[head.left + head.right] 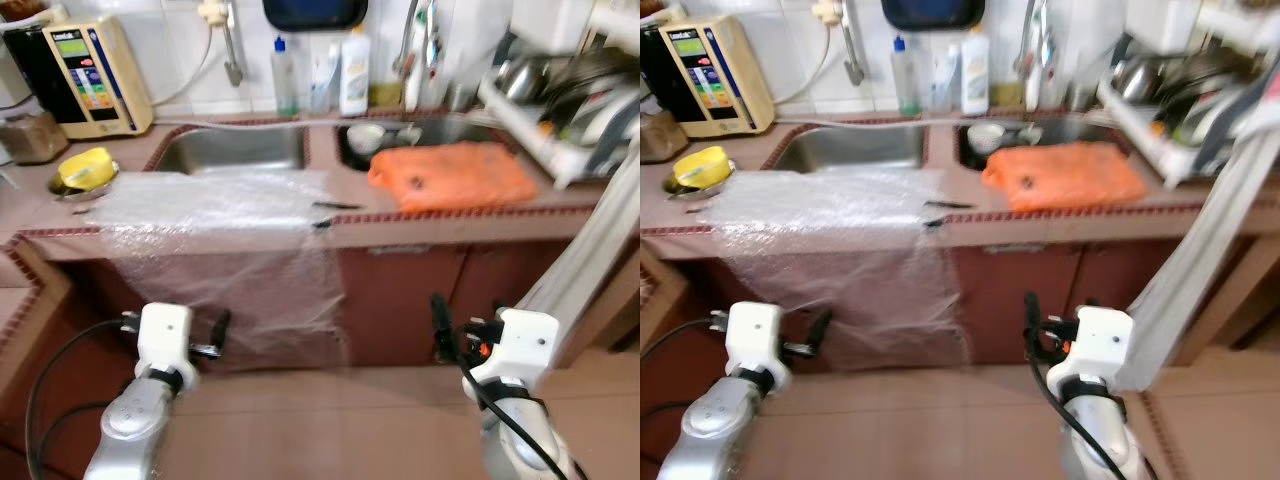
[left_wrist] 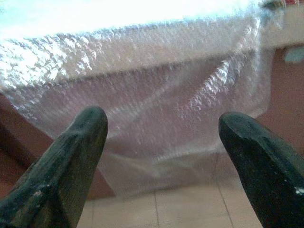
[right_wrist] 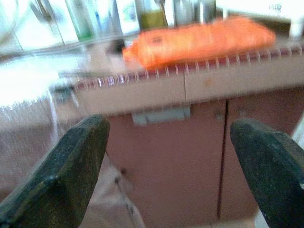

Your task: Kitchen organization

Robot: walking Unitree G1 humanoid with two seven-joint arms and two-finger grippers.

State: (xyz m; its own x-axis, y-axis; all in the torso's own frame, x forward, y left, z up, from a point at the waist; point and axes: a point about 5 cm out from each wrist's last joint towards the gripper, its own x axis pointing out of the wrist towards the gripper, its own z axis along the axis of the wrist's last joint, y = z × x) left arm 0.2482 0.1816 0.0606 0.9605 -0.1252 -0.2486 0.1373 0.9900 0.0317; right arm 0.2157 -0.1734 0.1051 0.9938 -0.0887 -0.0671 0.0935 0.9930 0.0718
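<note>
Grippers first: my left gripper (image 2: 161, 137) hangs low in front of the counter (image 1: 440, 228), fingers (image 2: 71, 156) spread wide with nothing between them, aimed at the bubble wrap (image 1: 225, 240). My right gripper (image 3: 171, 152) is also low, jaws apart and empty, facing the cabinet door (image 3: 175, 161) under the counter edge. Neither touches anything.

I see the bubble wrap spread over the counter in front of the left sink (image 1: 235, 150) and draped down over the cabinet front nearly to the floor (image 1: 330, 420). At its far left corner sits a yellow item in a metal bowl (image 1: 85, 170). Right of the wrap, an orange cloth (image 1: 450, 175) lies on the counter beside the right sink (image 1: 400, 135), where a white cup (image 1: 365, 135) stands. Bottles (image 1: 353, 72) line the wall behind. A water machine (image 1: 92, 78) stands far left, a dish rack (image 1: 560, 95) far right. The picture is blurred.
</note>
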